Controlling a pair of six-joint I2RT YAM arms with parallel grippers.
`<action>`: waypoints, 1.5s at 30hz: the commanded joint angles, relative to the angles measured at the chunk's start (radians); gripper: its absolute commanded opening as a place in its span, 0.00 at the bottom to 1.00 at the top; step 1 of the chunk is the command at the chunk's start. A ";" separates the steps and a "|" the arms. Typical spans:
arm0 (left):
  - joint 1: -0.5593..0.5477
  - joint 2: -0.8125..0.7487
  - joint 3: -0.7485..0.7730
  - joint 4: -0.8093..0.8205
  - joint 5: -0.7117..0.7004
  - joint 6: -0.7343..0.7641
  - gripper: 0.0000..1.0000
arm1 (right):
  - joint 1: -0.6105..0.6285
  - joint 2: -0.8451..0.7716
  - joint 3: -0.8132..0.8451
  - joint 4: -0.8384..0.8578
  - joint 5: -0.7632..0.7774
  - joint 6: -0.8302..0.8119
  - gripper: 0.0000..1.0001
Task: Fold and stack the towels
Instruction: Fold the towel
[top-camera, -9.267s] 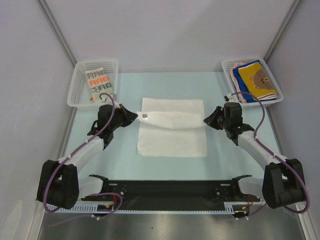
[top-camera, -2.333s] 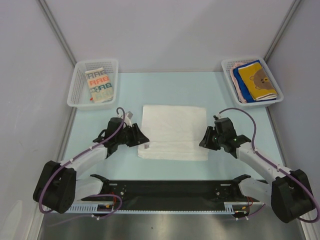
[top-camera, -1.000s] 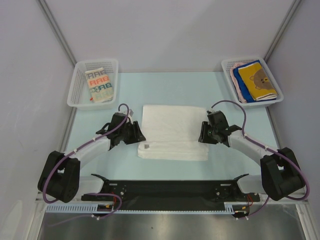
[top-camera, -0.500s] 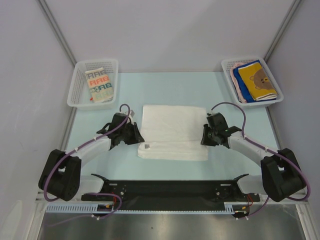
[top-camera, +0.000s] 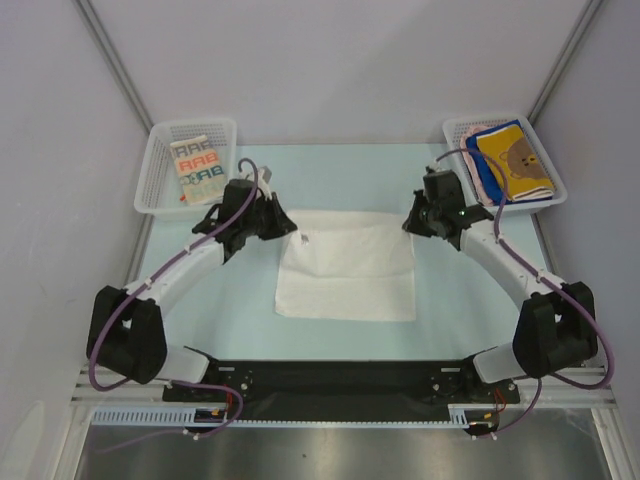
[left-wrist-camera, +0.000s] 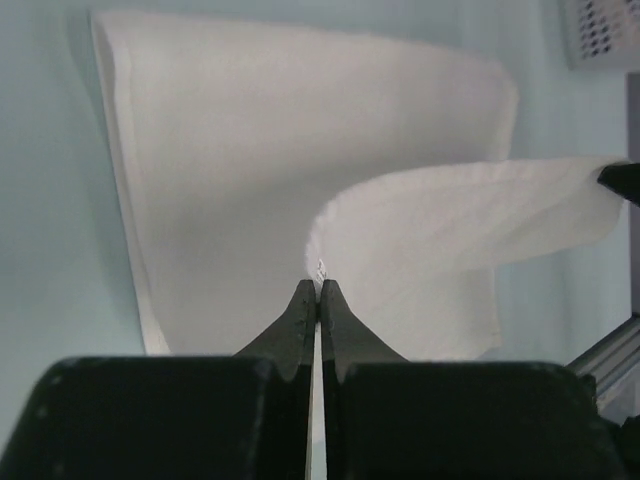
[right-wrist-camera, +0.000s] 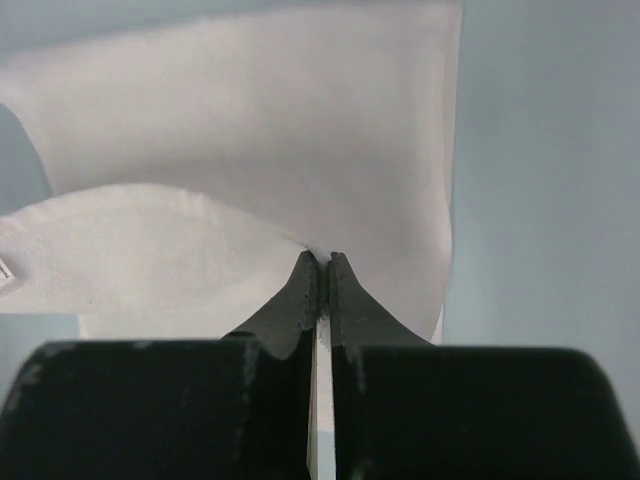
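- Near the middle of the worktop, a white towel lies spread, its far edge lifted.
- The left claw is pressed together, pinching the towel's far left corner.
- The right claw likewise pinches the far right corner.
- A bear towel sits in the right basket.

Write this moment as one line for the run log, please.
left pincer: shut on white towel corner | right pincer: shut on other corner | held edge: raised

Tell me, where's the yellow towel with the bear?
The bear towel lies at the far right of the top view, in the white basket, on top of a blue towel.
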 joint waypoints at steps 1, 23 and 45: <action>0.023 0.049 0.163 0.066 -0.039 0.026 0.00 | -0.061 0.050 0.171 0.005 0.024 -0.028 0.00; 0.172 0.655 0.975 0.474 0.056 0.042 0.00 | -0.213 0.602 0.978 0.276 0.001 -0.140 0.00; 0.182 0.356 0.469 0.565 0.064 -0.027 0.00 | -0.210 0.311 0.545 0.272 -0.003 -0.064 0.00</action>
